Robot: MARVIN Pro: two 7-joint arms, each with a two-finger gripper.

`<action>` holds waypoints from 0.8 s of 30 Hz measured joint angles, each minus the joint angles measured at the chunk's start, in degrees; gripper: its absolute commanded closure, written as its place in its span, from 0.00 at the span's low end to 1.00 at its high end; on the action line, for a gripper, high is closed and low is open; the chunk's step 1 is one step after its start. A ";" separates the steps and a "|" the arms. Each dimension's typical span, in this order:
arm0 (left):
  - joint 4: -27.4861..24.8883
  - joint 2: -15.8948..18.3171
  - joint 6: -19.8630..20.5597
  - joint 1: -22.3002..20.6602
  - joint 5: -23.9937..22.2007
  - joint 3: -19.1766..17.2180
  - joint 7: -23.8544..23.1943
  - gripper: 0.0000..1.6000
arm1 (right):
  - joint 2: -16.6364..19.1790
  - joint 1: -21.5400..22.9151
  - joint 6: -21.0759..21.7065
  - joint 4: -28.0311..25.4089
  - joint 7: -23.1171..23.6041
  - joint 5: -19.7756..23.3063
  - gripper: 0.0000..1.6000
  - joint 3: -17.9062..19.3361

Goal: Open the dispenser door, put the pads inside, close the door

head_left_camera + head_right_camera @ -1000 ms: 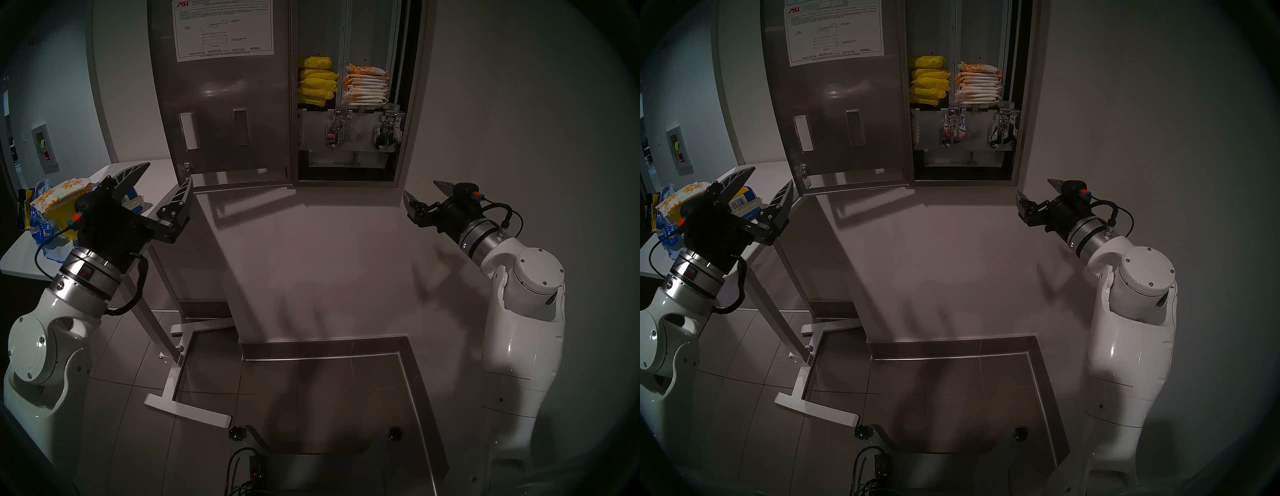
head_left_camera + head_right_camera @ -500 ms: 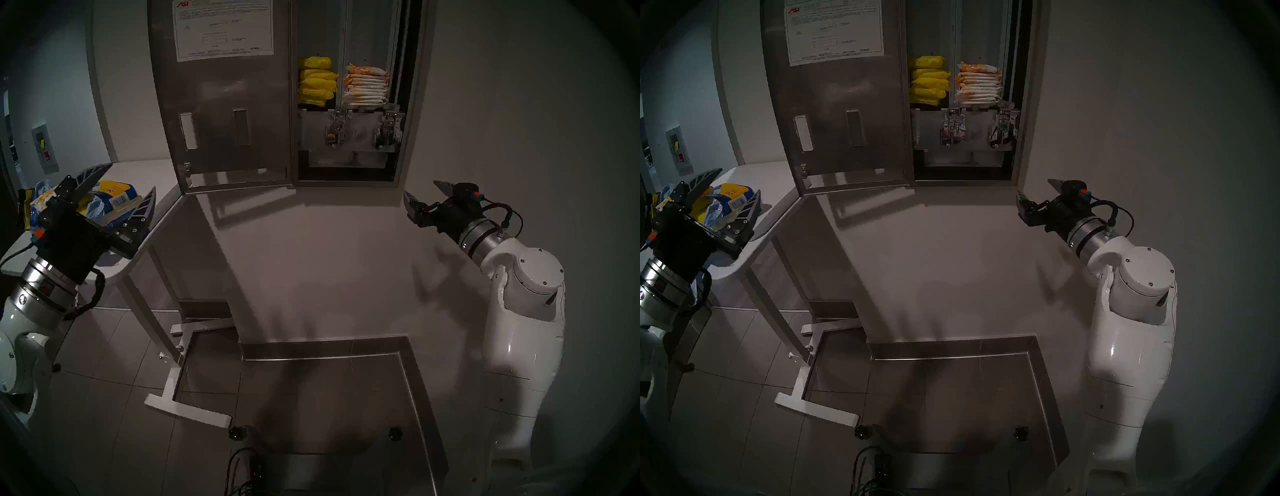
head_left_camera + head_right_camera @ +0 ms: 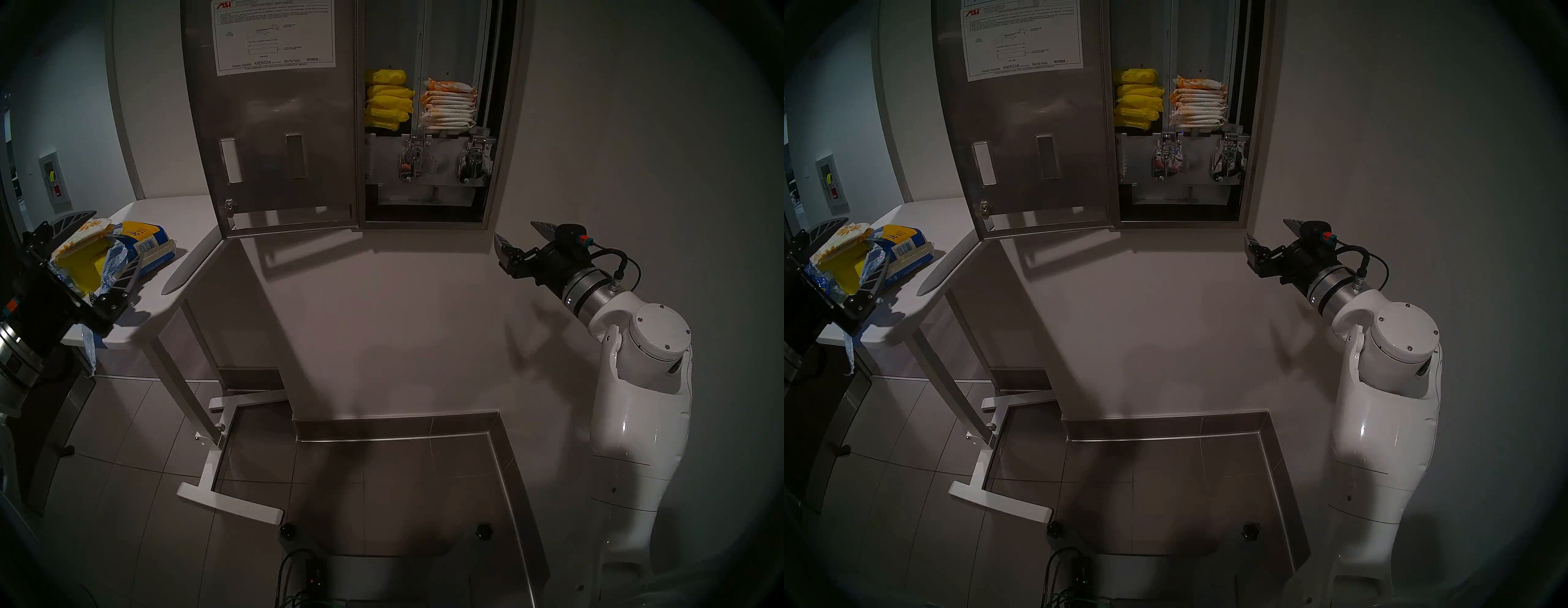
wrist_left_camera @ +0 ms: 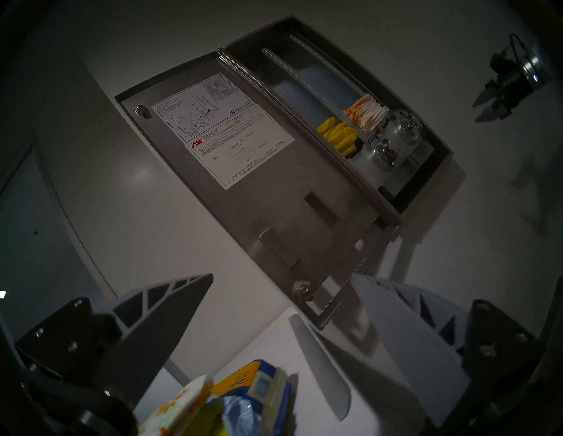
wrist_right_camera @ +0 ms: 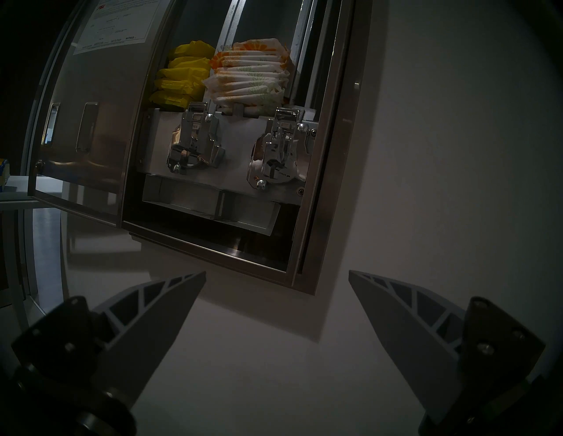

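Head pair looks down from afar; wrist views sit nearer; all share the dispenser door [image 3: 271, 127].

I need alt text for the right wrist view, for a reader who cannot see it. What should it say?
The dispenser door stands open, showing a stack of daisy-print pads beside yellow packets, above two chrome mechanisms. The open right gripper is empty, in front of the white wall.

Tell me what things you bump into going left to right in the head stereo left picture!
Left tool → white side table → open brushed-steel dispenser door → stack of yellow wrapped packets → stack of white orange-flowered pads → right tool.
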 measured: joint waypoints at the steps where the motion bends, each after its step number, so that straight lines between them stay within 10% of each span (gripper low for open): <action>1: 0.68 0.18 -0.48 0.00 -0.06 -1.22 -0.89 0.00 | 0.00 0.00 0.00 0.00 0.00 0.00 0.00 0.00; 10: 5.62 1.71 -3.73 -0.32 -0.42 -8.44 -6.42 0.00 | 0.01 0.00 0.00 -0.02 -0.01 0.02 0.00 -0.01; 24: 15.99 4.92 -9.57 -2.40 3.63 -10.22 -10.00 0.00 | 0.04 -0.01 0.00 -0.03 -0.04 0.04 0.00 -0.03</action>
